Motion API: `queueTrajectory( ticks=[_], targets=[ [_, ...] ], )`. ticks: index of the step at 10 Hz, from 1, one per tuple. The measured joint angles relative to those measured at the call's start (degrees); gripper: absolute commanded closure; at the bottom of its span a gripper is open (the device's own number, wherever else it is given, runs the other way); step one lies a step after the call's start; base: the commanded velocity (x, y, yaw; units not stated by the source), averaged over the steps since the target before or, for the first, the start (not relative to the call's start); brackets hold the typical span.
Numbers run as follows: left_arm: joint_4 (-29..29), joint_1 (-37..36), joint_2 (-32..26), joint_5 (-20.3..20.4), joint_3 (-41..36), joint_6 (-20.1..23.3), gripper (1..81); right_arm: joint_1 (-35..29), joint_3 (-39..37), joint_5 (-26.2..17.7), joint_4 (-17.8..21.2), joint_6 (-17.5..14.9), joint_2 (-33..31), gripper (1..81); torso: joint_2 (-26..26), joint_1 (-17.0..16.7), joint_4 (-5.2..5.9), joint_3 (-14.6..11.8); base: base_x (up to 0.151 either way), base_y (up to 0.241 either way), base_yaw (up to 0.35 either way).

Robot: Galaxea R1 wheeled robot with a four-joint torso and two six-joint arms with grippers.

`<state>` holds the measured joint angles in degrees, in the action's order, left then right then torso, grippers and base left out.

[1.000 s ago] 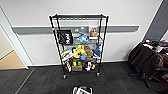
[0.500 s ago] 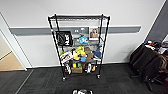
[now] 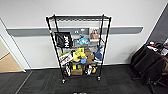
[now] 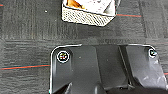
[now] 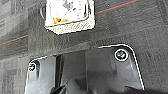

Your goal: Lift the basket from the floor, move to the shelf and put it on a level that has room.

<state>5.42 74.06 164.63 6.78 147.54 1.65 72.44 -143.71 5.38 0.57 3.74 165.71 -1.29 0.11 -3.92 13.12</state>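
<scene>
Pincer positions on both arms cannot be told. Both wrists hang above the basket (image 4: pixel 88 15), which sits on the floor (image 4: pixel 27 30), untouched. Ahead stands the shelf (image 3: pixel 78 47), its top level (image 3: pixel 78 18) bare. An uneven grasp could tip the basket's contents out.

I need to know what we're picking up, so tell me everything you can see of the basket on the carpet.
The basket is rectangular with cream woven sides and a pale rim. It sits upright on the dark carpet floor, apart from both arms. Inside it holds something orange and pale, patterned contents that I cannot identify. In the right wrist view one side faces the camera. A thin red line on the carpet runs close by. Its handles are too unclear to describe.
</scene>
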Motion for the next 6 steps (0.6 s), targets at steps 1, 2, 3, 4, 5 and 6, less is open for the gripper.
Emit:
queueTrajectory(
  ticks=[1, 2, 3, 4, 5, 6],
  targets=[
    [0.00, 0.00, 0.00, 0.00, 0.00, 0.00, 1.0, 0.09, 0.00, 0.05, 0.00, 0.00, 0.00, 1.0, 0.00, -0.02, 0.00, 0.00, 0.112, 0.000, 0.000],
    [0.00, 0.00, 0.02, 0.00, 0.00, 0.00, 1.0, 0.13, 0.00, -0.01, 0.00, 0.00, 0.00, 1.0, 0.00, -0.02, 0.00, 0.00, 0.099, 0.000, 0.000],
    [0.00, -0.07, 0.09, 0.09, 0.00, 0.00, 1.0, 0.02, 0.00, 0.11, 0.00, 0.00, 0.00, 1.0, 0.02, 0.00, 0.00, 0.02, 0.084, 0.000, 0.000],
    [0.00, -0.05, 0.24, 0.09, 0.00, 0.00, 1.0, -0.06, 0.00, 0.21, 0.00, 0.00, 0.00, 1.0, 0.02, 0.02, 0.00, 0.02, 0.070, 0.000, 0.000],
    [0.00, -0.02, 0.30, 0.09, 0.00, 0.00, 1.0, -0.02, 0.00, 0.16, 0.00, -0.02, 0.00, 1.0, 0.02, 0.02, 0.00, 0.02, 0.000, 0.000, 0.000],
    [-0.02, -0.05, 0.30, 0.13, 0.00, 0.00, 1.0, -0.06, 0.00, 0.18, 0.02, -0.02, 0.00, 1.0, 0.02, 0.02, 0.00, 0.02, 0.000, 0.000, 0.000]
  ],
)
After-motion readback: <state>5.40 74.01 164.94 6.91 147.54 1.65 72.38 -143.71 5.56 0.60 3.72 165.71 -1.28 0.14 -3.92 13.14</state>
